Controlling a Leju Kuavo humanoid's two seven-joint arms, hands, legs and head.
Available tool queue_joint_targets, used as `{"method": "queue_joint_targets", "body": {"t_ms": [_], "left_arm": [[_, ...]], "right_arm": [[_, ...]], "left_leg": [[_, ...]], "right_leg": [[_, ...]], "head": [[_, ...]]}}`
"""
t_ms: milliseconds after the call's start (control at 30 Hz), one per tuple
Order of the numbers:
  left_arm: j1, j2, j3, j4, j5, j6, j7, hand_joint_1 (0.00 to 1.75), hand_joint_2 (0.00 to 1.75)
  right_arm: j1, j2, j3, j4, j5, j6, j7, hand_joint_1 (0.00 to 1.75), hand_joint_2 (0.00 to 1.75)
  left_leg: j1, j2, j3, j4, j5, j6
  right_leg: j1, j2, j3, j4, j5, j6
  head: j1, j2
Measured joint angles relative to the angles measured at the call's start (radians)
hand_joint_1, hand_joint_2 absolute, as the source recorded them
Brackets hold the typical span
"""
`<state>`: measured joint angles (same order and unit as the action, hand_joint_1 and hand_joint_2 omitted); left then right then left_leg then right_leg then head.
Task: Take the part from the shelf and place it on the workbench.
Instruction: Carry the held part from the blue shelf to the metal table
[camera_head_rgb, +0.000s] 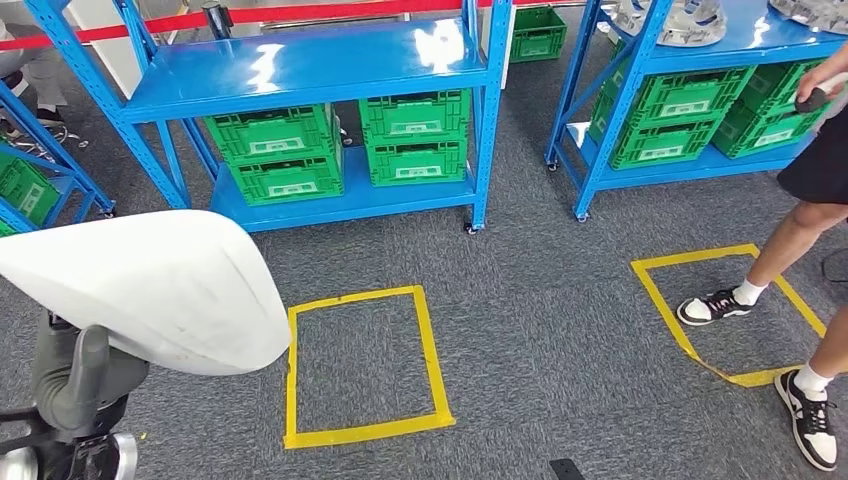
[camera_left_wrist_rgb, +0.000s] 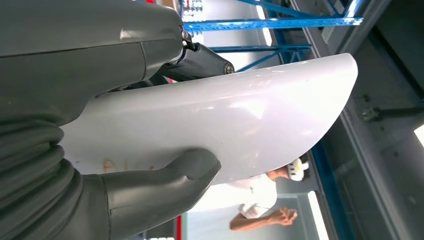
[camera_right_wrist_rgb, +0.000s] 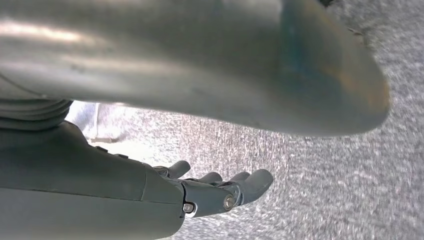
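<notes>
The part (camera_head_rgb: 150, 285) is a large white curved shell, low on the left of the head view. My left hand (camera_head_rgb: 80, 385) holds it from beneath. In the left wrist view the thick grey thumb (camera_left_wrist_rgb: 165, 182) presses on one face of the white part (camera_left_wrist_rgb: 225, 120), and dark fingers (camera_left_wrist_rgb: 205, 60) clamp its other side. My right hand (camera_right_wrist_rgb: 215, 192) hangs over grey carpet with its fingers stretched out and nothing in it.
A blue shelf (camera_head_rgb: 310, 65) with green crates (camera_head_rgb: 415, 135) stands ahead, and a second blue shelf (camera_head_rgb: 700, 165) at the right carries metal parts (camera_head_rgb: 670, 20). Two yellow tape squares (camera_head_rgb: 362, 365) (camera_head_rgb: 730, 310) mark the carpet. A person (camera_head_rgb: 800, 240) stands at the right one.
</notes>
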<state>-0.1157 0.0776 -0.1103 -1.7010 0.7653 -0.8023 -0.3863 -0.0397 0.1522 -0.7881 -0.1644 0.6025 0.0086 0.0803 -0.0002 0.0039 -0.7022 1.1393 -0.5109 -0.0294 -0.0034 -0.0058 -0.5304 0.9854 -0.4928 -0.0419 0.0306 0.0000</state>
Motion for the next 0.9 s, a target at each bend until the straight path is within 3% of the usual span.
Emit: {"method": "queue_joint_targets", "body": {"t_ms": [33, 67, 100, 133, 200, 267, 300, 367, 400, 433, 467, 533, 567, 600, 633, 700, 767, 800, 900], "left_arm": [[0.015, 0.008, 0.014, -0.007, -0.004, -0.005, -0.004, 1.75, 1.75], [0.029, 0.015, 0.025, -0.012, -0.008, -0.008, -0.007, 1.75, 1.75], [0.041, 0.019, 0.032, -0.017, -0.011, -0.009, -0.01, 1.75, 1.75], [0.05, 0.024, 0.039, -0.022, -0.013, -0.01, -0.012, 1.75, 1.75], [0.063, 0.031, 0.047, -0.032, -0.014, -0.009, -0.014, 1.75, 1.75], [0.067, 0.036, 0.052, -0.041, -0.014, -0.006, -0.015, 1.75, 1.75], [0.068, 0.037, 0.054, -0.044, -0.014, -0.005, -0.015, 1.75, 1.75], [0.074, 0.039, 0.057, -0.047, -0.015, -0.003, -0.016, 1.75, 1.75], [0.075, 0.04, 0.057, -0.048, -0.016, -0.001, -0.017, 1.75, 1.75], [0.076, 0.041, 0.057, -0.048, -0.019, 0.002, -0.019, 1.75, 1.75], [0.076, 0.043, 0.058, -0.047, -0.023, 0.007, -0.023, 1.75, 1.75], [0.076, 0.05, 0.059, -0.045, -0.03, 0.014, -0.035, 1.75, 1.75], [0.076, 0.055, 0.061, -0.043, -0.031, 0.017, -0.041, 1.75, 1.75], [0.075, 0.059, 0.063, -0.04, -0.031, 0.018, -0.045, 1.75, 1.75], [0.074, 0.063, 0.065, -0.036, -0.03, 0.019, -0.048, 1.75, 1.75], [0.07, 0.07, 0.068, -0.029, -0.029, 0.023, -0.052, 1.75, 1.75], [0.064, 0.076, 0.071, -0.024, -0.024, 0.029, -0.053, 1.75, 1.75], [0.061, 0.078, 0.073, -0.023, -0.021, 0.032, -0.052, 1.75, 1.75], [0.058, 0.086, 0.074, -0.016, -0.014, 0.037, -0.048, 1.75, 1.75]], "right_arm": [[0.001, 0.0, 0.0, 0.0, 0.007, 0.008, -0.011, 0.0, 0.0], [0.002, 0.0, 0.0, 0.0, 0.013, 0.014, -0.02, 0.0, 0.0], [0.002, 0.0, 0.0, 0.0, 0.017, 0.019, -0.027, 0.0, 0.0], [0.002, 0.0, 0.001, 0.0, 0.021, 0.023, -0.032, 0.0, 0.0], [0.001, 0.0, 0.003, 0.0, 0.029, 0.028, -0.04, 0.0, 0.0], [0.0, 0.0, 0.005, 0.0, 0.033, 0.029, -0.045, 0.0, 0.0], [0.0, 0.0, 0.006, 0.0, 0.035, 0.029, -0.046, 0.0, 0.0], [0.0, 0.0, 0.006, 0.0, 0.035, 0.029, -0.048, 0.0, 0.0], [0.001, -0.001, 0.007, 0.0, 0.035, 0.029, -0.052, 0.0, 0.0], [0.002, -0.001, 0.007, 0.0, 0.035, 0.029, -0.057, 0.0, 0.0], [0.002, -0.002, 0.007, 0.0, 0.034, 0.03, -0.064, 0.0, 0.0], [0.002, -0.002, 0.007, 0.0, 0.035, 0.032, -0.076, 0.0, 0.0], [0.002, -0.002, 0.007, 0.0, 0.036, 0.032, -0.079, 0.0, 0.0], [0.002, -0.002, 0.007, 0.0, 0.036, 0.032, -0.078, 0.0, 0.0], [0.002, -0.002, 0.007, 0.0, 0.036, 0.032, -0.076, 0.0, 0.0], [0.001, -0.002, 0.007, 0.0, 0.037, 0.032, -0.063, 0.0, 0.0], [0.0, -0.003, 0.007, 0.0, 0.037, 0.03, -0.046, 0.0, 0.0], [0.0, -0.003, 0.007, 0.0, 0.037, 0.029, -0.038, 0.0, 0.0], [0.002, -0.003, 0.007, 0.0, 0.034, 0.025, -0.028, 0.0, 0.0]], "left_leg": [[0.002, -0.001, -0.011, 0.066, -0.047, -0.005], [0.003, -0.001, -0.016, 0.12, -0.073, -0.009], [0.005, -0.001, -0.007, 0.148, -0.074, -0.011], [0.006, -0.001, 0.018, 0.142, -0.055, -0.012], [0.008, -0.001, 0.115, 0.037, -0.016, -0.01], [0.005, -0.003, 0.215, -0.103, -0.027, -0.002], [0.002, -0.005, 0.237, -0.145, -0.039, 0.003], [0.001, -0.004, 0.233, -0.162, -0.034, 0.018], [0.002, -0.002, 0.227, -0.164, -0.025, 0.026], [0.003, 0.0, 0.22, -0.165, -0.014, 0.036], [0.006, 0.002, 0.21, -0.167, -0.002, 0.043], [0.004, 0.005, 0.184, -0.164, 0.019, 0.049], [0.004, 0.005, 0.169, -0.162, 0.029, 0.049], [0.003, 0.006, 0.153, -0.159, 0.04, 0.049], [0.003, 0.006, 0.137, -0.155, 0.049, 0.048], [0.003, 0.006, 0.109, -0.144, 0.065, 0.042], [0.001, 0.006, 0.09, -0.134, 0.077, 0.033], [0.001, 0.007, 0.085, -0.131, 0.083, 0.027], [0.002, 0.006, 0.078, -0.131, 0.094, 0.008]], "right_leg": [[0.0, 0.0, -0.017, 0.001, 0.013, -0.001], [0.0, -0.001, -0.034, 0.003, 0.026, 0.0], [-0.001, -0.003, -0.052, 0.005, 0.038, 0.002], [-0.001, -0.005, -0.07, 0.009, 0.049, 0.004], [-0.002, -0.008, -0.103, 0.018, 0.07, 0.011], [-0.001, -0.01, -0.124, 0.024, 0.09, 0.021], [-0.001, -0.011, -0.128, 0.024, 0.1, 0.026], [-0.003, -0.011, -0.133, 0.018, 0.118, 0.037], [-0.004, -0.009, -0.137, 0.021, 0.113, 0.044], [-0.005, -0.006, -0.146, 0.04, 0.09, 0.05], [-0.005, -0.004, -0.16, 0.08, 0.049, 0.055], [-0.007, -0.002, -0.195, 0.21, -0.051, 0.062], [-0.007, -0.002, -0.206, 0.271, -0.079, 0.064], [-0.007, -0.002, -0.203, 0.307, -0.083, 0.064], [-0.007, -0.002, -0.183, 0.308, -0.069, 0.063], [-0.007, -0.001, -0.091, 0.202, -0.026, 0.057], [-0.003, 0.0, 0.001, 0.065, -0.026, 0.046], [0.0, 0.001, 0.023, 0.026, -0.035, 0.04], [0.001, 0.001, 0.016, 0.009, -0.023, 0.023]], "head": [[-0.001, 0.0], [-0.001, 0.0], [-0.001, 0.0], [-0.001, 0.0], [-0.001, 0.0], [0.0, 0.0], [0.0, 0.0], [0.0, 0.0], [0.0, 0.0], [0.001, 0.0], [0.002, 0.0], [0.005, 0.0], [0.005, 0.0], [0.005, 0.0], [0.005, 0.0], [0.006, 0.0], [0.005, 0.0], [0.006, 0.0], [0.007, 0.0]]}}
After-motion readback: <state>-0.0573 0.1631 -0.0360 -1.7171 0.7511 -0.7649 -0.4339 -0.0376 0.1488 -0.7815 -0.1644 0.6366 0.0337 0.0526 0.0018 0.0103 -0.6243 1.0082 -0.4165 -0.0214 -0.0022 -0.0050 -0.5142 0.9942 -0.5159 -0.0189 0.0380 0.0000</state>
